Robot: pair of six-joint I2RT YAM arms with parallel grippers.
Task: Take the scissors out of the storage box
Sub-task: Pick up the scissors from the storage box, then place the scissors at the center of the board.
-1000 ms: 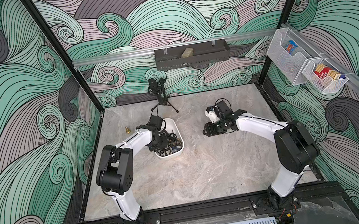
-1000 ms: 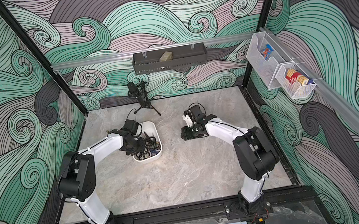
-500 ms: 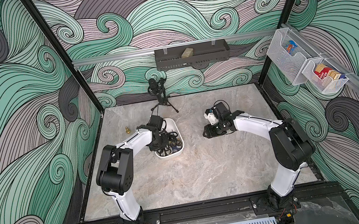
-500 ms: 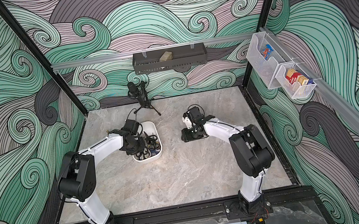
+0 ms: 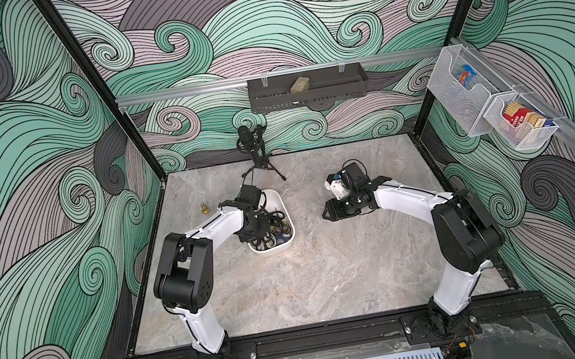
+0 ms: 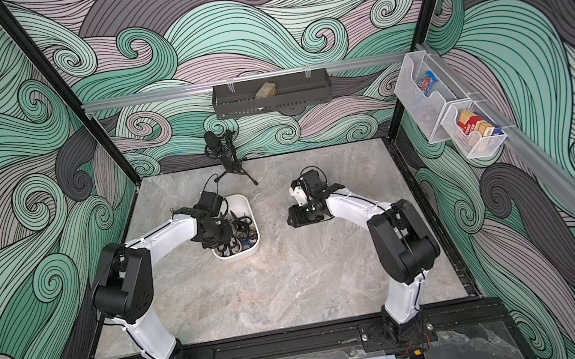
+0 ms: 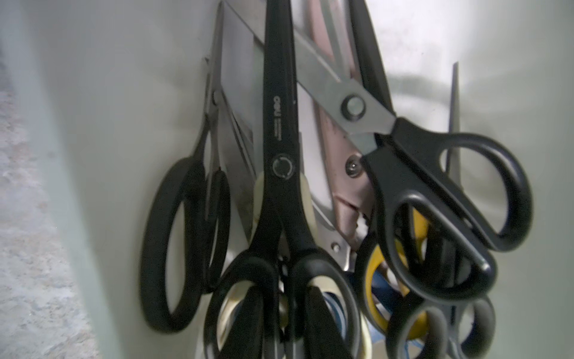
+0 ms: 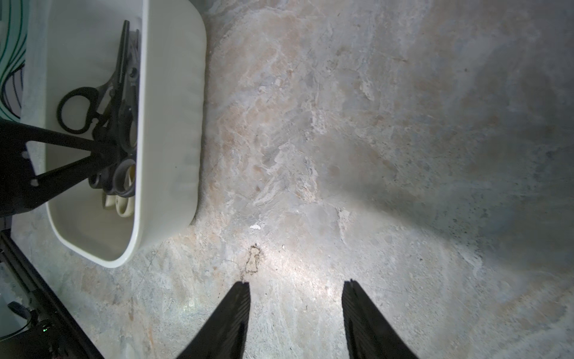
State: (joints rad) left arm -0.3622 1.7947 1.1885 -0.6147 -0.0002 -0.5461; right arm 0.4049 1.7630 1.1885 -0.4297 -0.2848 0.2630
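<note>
The near stretch of the table (image 5: 315,282) is bare in both top views and no pair lies out on it, so I judge the job hardly begun, with every pair left to lift out. Farther in, the right gripper (image 8: 295,283) hangs just above the table with its fingers spread and nothing between them, well apart from the box (image 5: 274,249). This white box sits left of the middle. The left gripper (image 8: 108,150) reaches down into it. In the right wrist view its two fingers are drawn close together on a black handle, though the tips are lost among the loops, so I cannot tell how firm the hold is. The scissors (image 7: 281,140) lie heaped lengthwise inside, with the handles bunched toward the near end. An all-black pair lies on top, crossed by a black-handled pair with bare steel blades. A pinkish metal pair lies beneath them, with yellow, cream and blue showing lower down, and one black pair lies against the side wall. Beyond the box a microphone (image 5: 246,142) stands on a small tripod below a black wall tray (image 5: 307,94).
</note>
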